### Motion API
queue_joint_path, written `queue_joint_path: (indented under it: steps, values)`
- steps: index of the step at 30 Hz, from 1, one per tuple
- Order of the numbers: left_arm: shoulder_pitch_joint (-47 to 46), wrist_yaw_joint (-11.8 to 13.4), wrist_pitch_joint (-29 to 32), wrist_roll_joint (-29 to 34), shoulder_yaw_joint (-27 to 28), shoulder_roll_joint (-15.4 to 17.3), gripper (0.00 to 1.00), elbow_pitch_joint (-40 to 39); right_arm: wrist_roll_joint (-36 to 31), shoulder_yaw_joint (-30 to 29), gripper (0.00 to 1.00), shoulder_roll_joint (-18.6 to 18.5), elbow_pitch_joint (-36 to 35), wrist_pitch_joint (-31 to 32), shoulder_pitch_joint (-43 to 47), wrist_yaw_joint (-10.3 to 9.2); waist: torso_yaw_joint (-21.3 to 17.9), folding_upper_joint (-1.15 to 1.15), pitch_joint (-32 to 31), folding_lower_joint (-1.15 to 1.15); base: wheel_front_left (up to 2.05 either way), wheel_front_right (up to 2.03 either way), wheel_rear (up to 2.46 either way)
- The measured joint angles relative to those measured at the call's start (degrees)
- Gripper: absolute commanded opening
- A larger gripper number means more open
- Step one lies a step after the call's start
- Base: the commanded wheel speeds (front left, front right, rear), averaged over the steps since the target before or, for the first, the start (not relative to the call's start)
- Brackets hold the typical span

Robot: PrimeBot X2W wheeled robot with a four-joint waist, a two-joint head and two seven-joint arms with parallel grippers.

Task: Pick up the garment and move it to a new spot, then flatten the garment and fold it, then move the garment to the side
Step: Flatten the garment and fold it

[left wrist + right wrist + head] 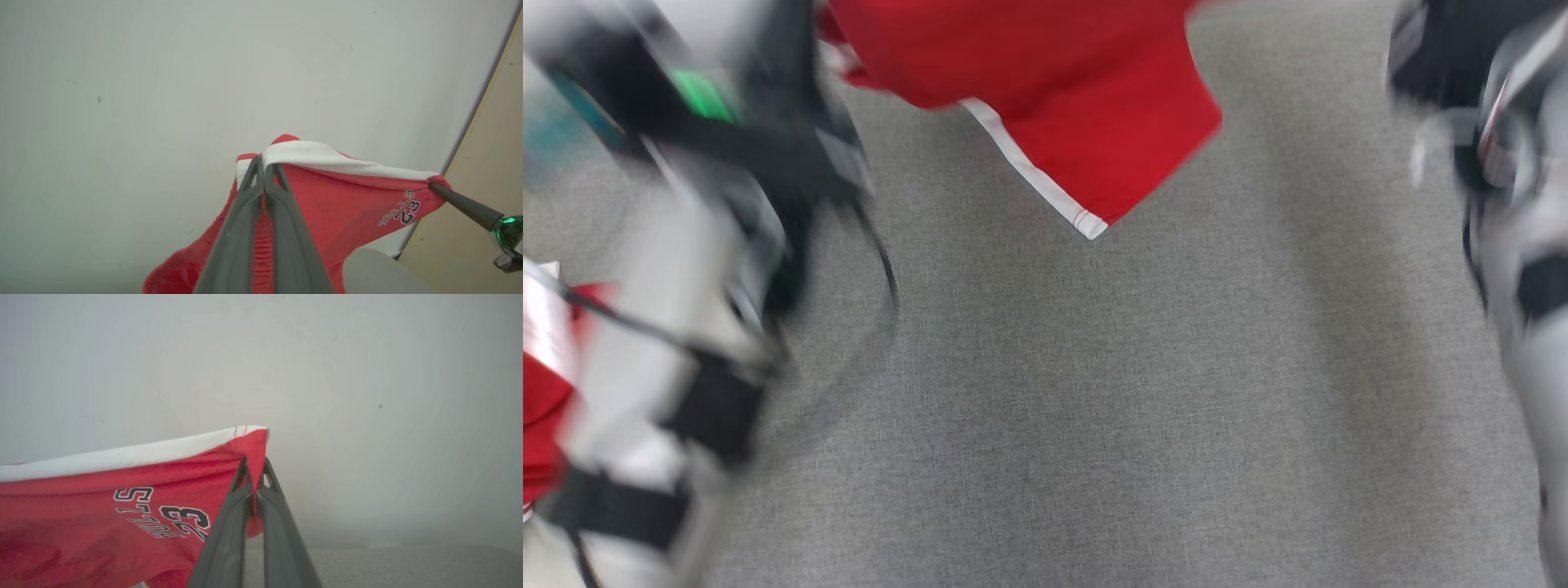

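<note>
Red garment (1062, 98) lifted clear of grey table (1094, 425), stretched between us: left gripper (264, 163) clamped on one white-trimmed corner, right gripper (255, 463) clamped on other. We judge pickup done; set-down, flattening, folding and moving aside left.

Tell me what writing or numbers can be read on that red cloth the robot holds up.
"23": black number outlined in white, printed on the red garment.
Letters beside it: tilted and creased, too unclear to read for certain.
Nothing else is legible.

Garment (1045, 90) above cloth-covered surface (1094, 408)
</note>
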Motion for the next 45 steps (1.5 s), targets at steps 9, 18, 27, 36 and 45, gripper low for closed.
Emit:
queue_joint_path:
  steps: [9,18,27,36,45]
  values:
    - [32.01,-0.55,1.19,3.05,-12.66,1.71,0.00,-2.67,-2.83,6.82,1.00,-4.42,-3.44,0.11,35.55,1.40,0.26,0.00,-2.00,-0.01,0.00,0.00,0.00]
    - [32.29,-0.56,0.85,3.47,-12.70,1.53,0.00,-2.11,-1.79,10.20,1.00,-6.91,-6.81,5.89,38.23,1.72,-0.14,0.00,-2.90,0.00,0.00,0.00,0.00]
    - [32.73,-0.56,0.68,3.63,-12.32,1.29,0.00,-2.27,2.65,7.65,1.00,-6.61,-15.52,11.74,43.69,0.10,-0.49,0.00,-5.25,0.00,0.00,0.00,0.00]
    - [32.92,-0.62,0.59,4.16,-12.32,1.31,0.00,-3.49,4.76,6.78,1.00,-5.89,-24.48,22.96,43.65,-6.19,-1.06,0.01,-6.26,0.01,0.00,0.00,0.00]
    - [32.57,-0.63,0.54,4.37,-12.28,1.15,0.00,-4.93,5.25,7.19,0.92,-6.56,-27.66,34.68,42.30,-10.81,-0.90,0.01,-4.79,0.01,0.00,0.00,0.00]
